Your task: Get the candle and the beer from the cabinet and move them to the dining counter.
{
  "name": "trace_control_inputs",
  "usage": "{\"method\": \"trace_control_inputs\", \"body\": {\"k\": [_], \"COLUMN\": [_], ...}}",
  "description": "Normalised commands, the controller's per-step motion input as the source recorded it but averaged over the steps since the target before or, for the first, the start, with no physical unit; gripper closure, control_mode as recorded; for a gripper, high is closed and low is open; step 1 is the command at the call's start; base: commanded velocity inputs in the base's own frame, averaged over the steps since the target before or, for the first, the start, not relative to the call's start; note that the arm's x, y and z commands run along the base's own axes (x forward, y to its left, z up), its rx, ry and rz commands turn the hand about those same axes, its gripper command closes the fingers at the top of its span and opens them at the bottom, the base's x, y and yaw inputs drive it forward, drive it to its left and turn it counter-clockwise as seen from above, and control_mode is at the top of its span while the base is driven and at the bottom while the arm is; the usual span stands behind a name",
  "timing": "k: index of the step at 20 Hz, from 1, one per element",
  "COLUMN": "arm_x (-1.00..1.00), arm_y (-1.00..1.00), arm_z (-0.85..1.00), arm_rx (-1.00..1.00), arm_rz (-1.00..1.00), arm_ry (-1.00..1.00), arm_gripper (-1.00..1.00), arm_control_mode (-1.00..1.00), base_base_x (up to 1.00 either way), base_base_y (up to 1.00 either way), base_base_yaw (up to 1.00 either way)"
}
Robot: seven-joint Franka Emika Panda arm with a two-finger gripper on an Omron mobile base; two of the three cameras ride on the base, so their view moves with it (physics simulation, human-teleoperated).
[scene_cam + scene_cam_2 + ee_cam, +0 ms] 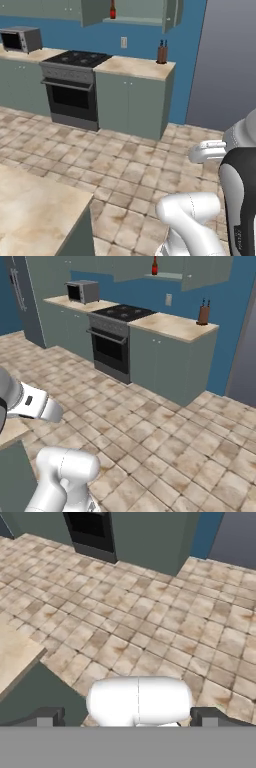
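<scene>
The tool (128, 717) stood with its jaws spread wide and nothing between them; in the hand view its two dark fingertips (46, 717) rose far apart at the bottom edge, over the tiled floor (165, 622). Just below and to one side of it lay a corner of the dining desk (35, 215), its beige veined top bare where it showed.

Well beyond the floor, against the blue wall (145, 37), stood a run of grey-green base units with a black oven (70, 97) and cooktop (80, 58) set between them. To the left of the cooktop, a microwave (21, 39) sat on the short marble desk (135, 67); at the far right end of the counter to the right of the cooktop stood a brown knife block (162, 53) close to the wall.

Above it hung the cabinet (95, 11), its doors swung open. The beer (113, 10) stood upright on the open shelf inside, its red label facing out. The candle may have been on that shelf too, but it was too small to make out from this far off. A tall grey refrigerator (25, 301) stood at the left end of the units in the right base view.
</scene>
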Motion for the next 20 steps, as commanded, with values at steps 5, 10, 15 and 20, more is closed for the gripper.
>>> {"method": "trace_control_inputs", "body": {"k": [5,10,15,20], "arm_x": [0.00,0.00,0.00,0.00], "arm_y": [0.00,0.00,0.00,0.00], "arm_z": [0.00,0.00,0.00,0.00], "arm_rx": [0.00,0.00,0.00,0.00], "arm_rz": [0.00,0.00,0.00,0.00], "arm_ry": [0.00,0.00,0.00,0.00], "arm_gripper": [-1.00,-1.00,-1.00,-1.00], "arm_control_mode": [1.00,1.00,1.00,1.00], "base_base_x": [0.89,0.95,1.00,1.00], "base_base_y": [-0.68,-0.48,-0.19,-0.03], "base_base_yaw": [0.00,0.00,0.03,0.06]}}
